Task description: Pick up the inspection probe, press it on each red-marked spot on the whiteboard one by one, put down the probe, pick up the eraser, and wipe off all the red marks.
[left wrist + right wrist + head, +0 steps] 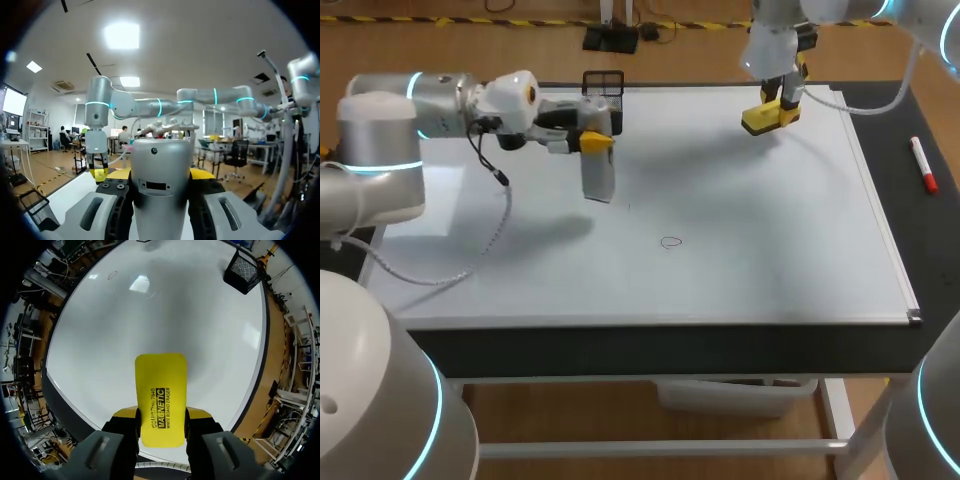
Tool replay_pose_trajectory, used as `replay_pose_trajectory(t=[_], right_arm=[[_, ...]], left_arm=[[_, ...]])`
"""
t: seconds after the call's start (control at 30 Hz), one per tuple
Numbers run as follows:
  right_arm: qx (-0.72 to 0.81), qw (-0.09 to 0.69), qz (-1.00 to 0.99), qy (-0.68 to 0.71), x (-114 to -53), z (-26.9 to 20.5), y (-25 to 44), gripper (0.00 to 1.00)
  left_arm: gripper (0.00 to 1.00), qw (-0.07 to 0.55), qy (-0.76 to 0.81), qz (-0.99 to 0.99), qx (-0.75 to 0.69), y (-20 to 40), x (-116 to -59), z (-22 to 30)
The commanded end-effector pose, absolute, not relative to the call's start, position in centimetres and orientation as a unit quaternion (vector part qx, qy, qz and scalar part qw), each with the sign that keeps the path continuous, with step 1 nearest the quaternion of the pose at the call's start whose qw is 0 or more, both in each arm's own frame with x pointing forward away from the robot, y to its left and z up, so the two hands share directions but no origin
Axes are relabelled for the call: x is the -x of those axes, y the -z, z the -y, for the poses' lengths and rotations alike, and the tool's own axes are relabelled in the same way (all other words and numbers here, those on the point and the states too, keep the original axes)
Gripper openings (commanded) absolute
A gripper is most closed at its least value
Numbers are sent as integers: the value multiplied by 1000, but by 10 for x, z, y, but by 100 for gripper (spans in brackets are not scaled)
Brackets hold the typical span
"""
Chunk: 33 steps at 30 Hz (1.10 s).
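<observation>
Left gripper [597, 142] clamped on silver inspection probe [598, 180] above whiteboard [750, 270], right gripper [161, 413] gripping yellow eraser [160, 382] with black print near the board's far edge, faint ring mark [669, 241] mid-board, colour unclear.

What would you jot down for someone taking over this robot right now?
Left gripper: shut on the probe, held over the whiteboard.
Right gripper: shut on the yellow eraser, above the board's far edge.
Done: both tools are picked up.
Left to do: put down the probe; wipe the one small circled mark on the board.
</observation>
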State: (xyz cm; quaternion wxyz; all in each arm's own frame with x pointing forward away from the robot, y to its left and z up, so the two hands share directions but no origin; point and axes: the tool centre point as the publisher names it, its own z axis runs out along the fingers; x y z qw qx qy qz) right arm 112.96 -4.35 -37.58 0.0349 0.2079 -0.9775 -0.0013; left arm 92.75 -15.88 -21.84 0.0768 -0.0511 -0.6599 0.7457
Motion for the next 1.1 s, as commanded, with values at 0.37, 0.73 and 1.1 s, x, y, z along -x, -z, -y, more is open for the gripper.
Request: replay_pose_trajectory(t=[0.37,0.73,1.1], right_arm=[[-209,37,977,0,-1131,44,374,0],[-209,37,977,0,-1131,44,374,0],[-209,37,977,0,-1131,44,374,0]], left_arm=[[0,143,-745,646,85,232,-895,212],[0,173,-738,643,106,244,-880,235],[0,193,-734,638,127,253,-872,248]])
